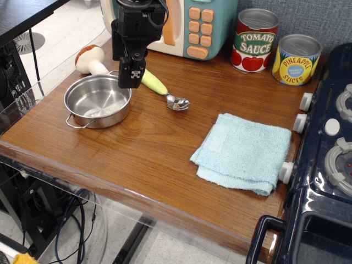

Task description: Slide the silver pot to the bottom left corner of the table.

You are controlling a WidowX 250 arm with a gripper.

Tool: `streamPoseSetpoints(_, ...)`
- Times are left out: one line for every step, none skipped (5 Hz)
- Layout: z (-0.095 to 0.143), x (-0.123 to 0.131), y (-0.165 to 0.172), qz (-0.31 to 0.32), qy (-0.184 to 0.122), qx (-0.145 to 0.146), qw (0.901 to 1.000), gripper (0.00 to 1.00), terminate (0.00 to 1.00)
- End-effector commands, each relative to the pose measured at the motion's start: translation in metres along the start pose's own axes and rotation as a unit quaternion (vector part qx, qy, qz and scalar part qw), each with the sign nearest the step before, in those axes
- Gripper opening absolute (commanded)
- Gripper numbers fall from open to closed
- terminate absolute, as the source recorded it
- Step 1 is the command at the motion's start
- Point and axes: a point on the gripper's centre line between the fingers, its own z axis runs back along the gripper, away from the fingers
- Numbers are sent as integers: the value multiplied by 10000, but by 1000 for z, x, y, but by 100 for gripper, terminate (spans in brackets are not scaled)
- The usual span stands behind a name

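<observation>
- Surface: a brown wood-grain table (143,159) with a glossy rounded front edge is seen from above; a grey-blue wall is set behind it and a pale floor lies beyond its left side.
- Gripper (132,82): black, hung from the arm at the upper left, raised clear of the tabletop above the far right rim of the pot. Nothing is held. The fingers are seen end-on as one dark block, so whether they are parted or closed cannot be told.
- Silver pot (98,102): shallow, round, shiny steel, empty, stood upright near the table's left edge and a little back from the front corner; one wire loop handle is shown at its front left.
- Spoon (165,92): yellow-green handle, metal bowl, laid just right of the pot, its handle end hidden behind the gripper.
- Toy mushroom (90,59): brown cap, white stem, laid just behind the pot at the left edge.
- Toy microwave (192,25): teal with orange buttons, placed at the back behind the arm.
- Tomato sauce can (255,40) and pineapple slices can (296,59): stood side by side at the back right.
- Light blue towel (243,152): folded, laid right of centre, well apart from the pot.
- Dark blue toy stove (324,165): set along the right edge, white knobs faced toward the towel.
</observation>
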Motion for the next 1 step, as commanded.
streamPoseSetpoints(24,-2,-11,53,-157,262,9995,100,100)
